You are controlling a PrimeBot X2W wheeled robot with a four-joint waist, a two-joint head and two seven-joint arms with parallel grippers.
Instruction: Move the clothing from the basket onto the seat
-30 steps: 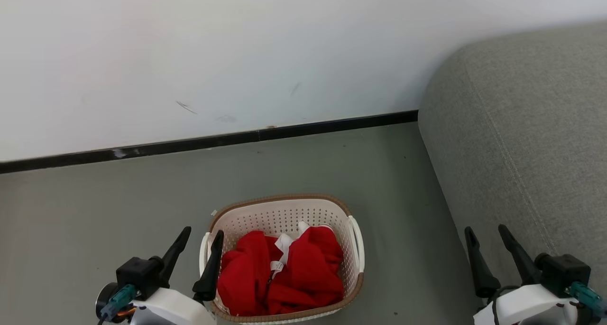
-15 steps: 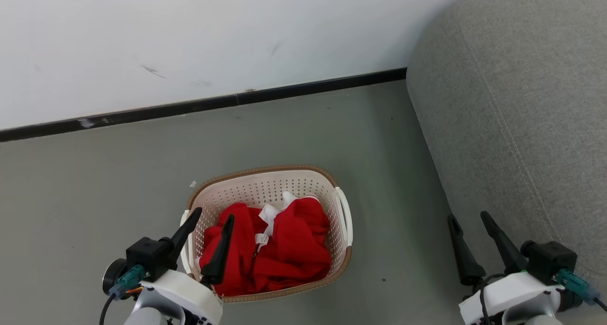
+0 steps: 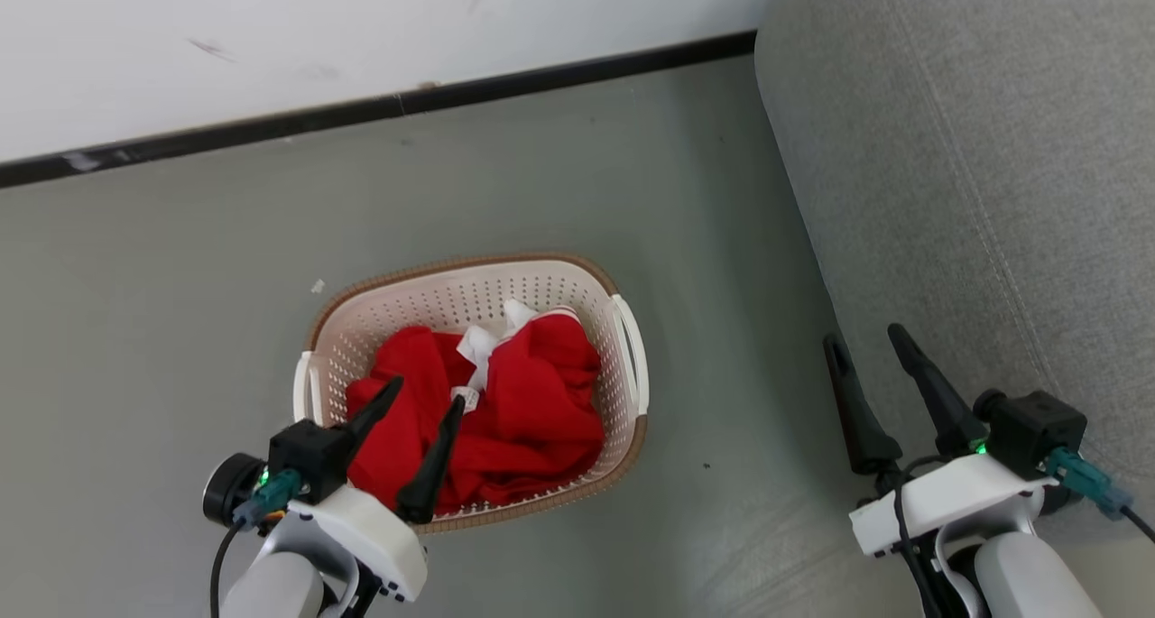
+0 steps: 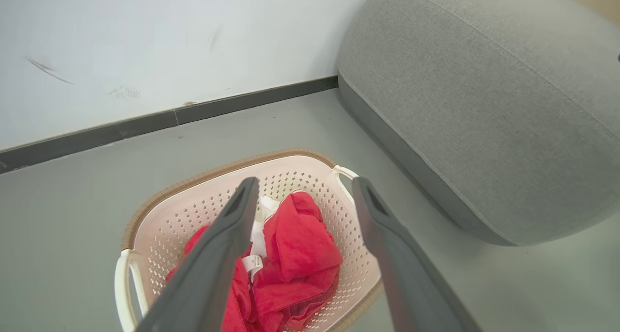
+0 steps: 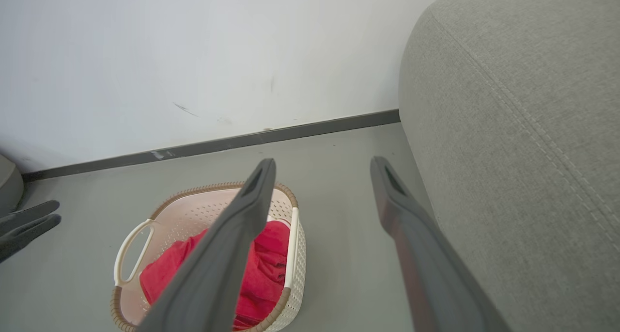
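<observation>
The red clothing [image 3: 532, 392] lies crumpled inside the basket [image 3: 541, 286], which stands on the grey floor [image 3: 180, 266] near the seat [image 3: 974, 149]. The left claw [image 3: 428, 394] hangs over the clothing, wide open and holding nothing. The right claw [image 3: 863, 336], also wide open and empty, is just beside the seat's edge

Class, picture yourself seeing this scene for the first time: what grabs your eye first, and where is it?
The bright red clothing heaped in the cream basket on the floor stands out most, the left gripper open above it. At right rises the big grey seat, the open right gripper beside it.
</observation>
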